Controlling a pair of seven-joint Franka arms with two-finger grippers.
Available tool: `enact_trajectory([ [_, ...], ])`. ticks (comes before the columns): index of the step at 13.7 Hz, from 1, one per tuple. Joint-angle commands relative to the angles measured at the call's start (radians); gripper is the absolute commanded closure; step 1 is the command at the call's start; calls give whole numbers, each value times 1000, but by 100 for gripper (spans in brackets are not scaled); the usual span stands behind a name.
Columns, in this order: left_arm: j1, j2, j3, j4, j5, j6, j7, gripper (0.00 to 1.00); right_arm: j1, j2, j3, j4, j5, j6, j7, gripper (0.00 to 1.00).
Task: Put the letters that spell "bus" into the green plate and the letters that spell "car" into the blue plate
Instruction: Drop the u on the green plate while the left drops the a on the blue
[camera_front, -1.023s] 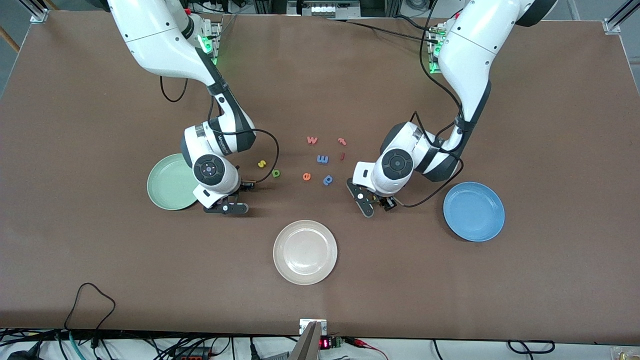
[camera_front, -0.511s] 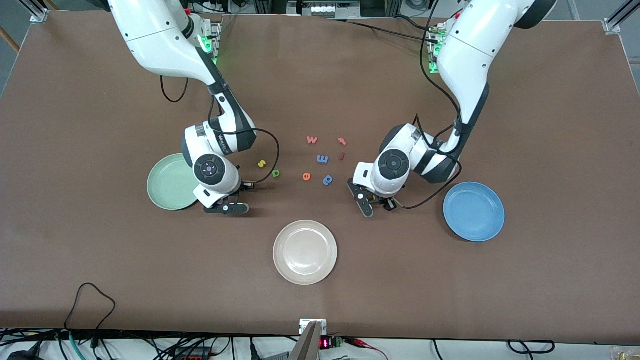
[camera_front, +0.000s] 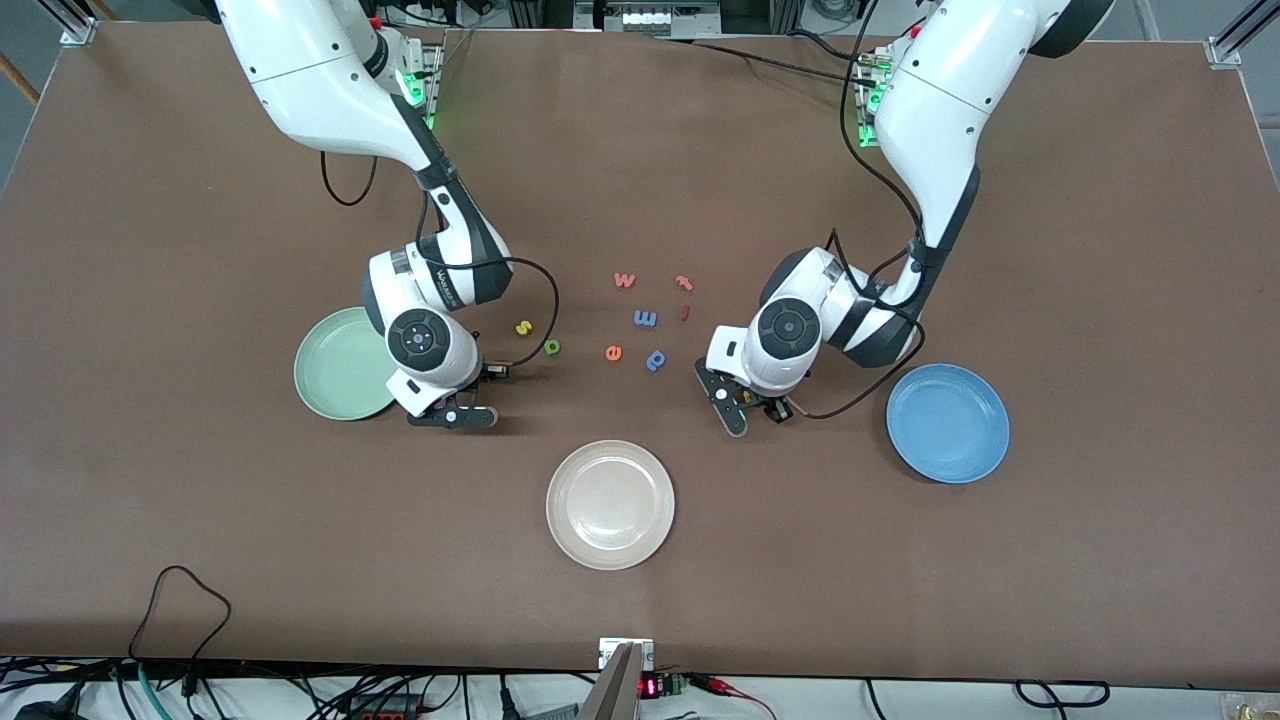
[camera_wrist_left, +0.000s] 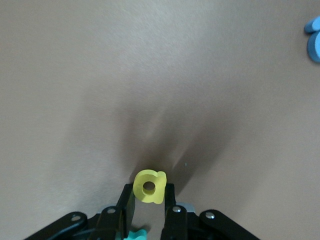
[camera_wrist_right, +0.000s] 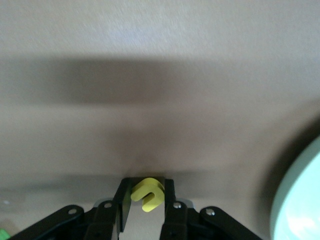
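Note:
My left gripper (camera_wrist_left: 149, 192) is shut on the yellow "a" (camera_wrist_left: 149, 186), low over the table beside the blue plate (camera_front: 947, 423). A teal letter (camera_wrist_left: 134, 235) lies just under that hand; which one it is I cannot tell. In the front view the left gripper (camera_front: 742, 402) hides the teal one and most of the yellow one. My right gripper (camera_wrist_right: 147, 192) is shut on the yellow "u" (camera_wrist_right: 148, 193), low over the table next to the green plate (camera_front: 340, 365), whose rim (camera_wrist_right: 300, 200) shows in the right wrist view. The right gripper (camera_front: 468, 397) stands near the yellow "s" (camera_front: 523, 327) and the green "b" (camera_front: 551, 347).
Between the two hands lie an orange "e" (camera_front: 613, 352), a blue "p" (camera_front: 655, 359), a blue "m" (camera_front: 645, 318) and three red letters, one of them a "w" (camera_front: 624, 280). A beige plate (camera_front: 610, 505) sits nearer the front camera, midway between the arms.
Both hands stay low over the table almost where they were. The left hand has edged slightly toward the middle letters. Plates and loose letters have not moved.

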Motion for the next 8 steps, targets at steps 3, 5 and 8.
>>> enact_trajectory([
  [3,85,-177,20,12,29,-283,-45,77,-88,-188,-20,-38,-2,-172,-133,82],
  [5,200,-189,24,9,52,-354,-36,76,-170,-220,-20,-87,-2,-160,-244,82],
  [8,314,-185,24,-24,55,-380,0,75,-224,-228,-20,-150,-8,-93,-275,81],
])
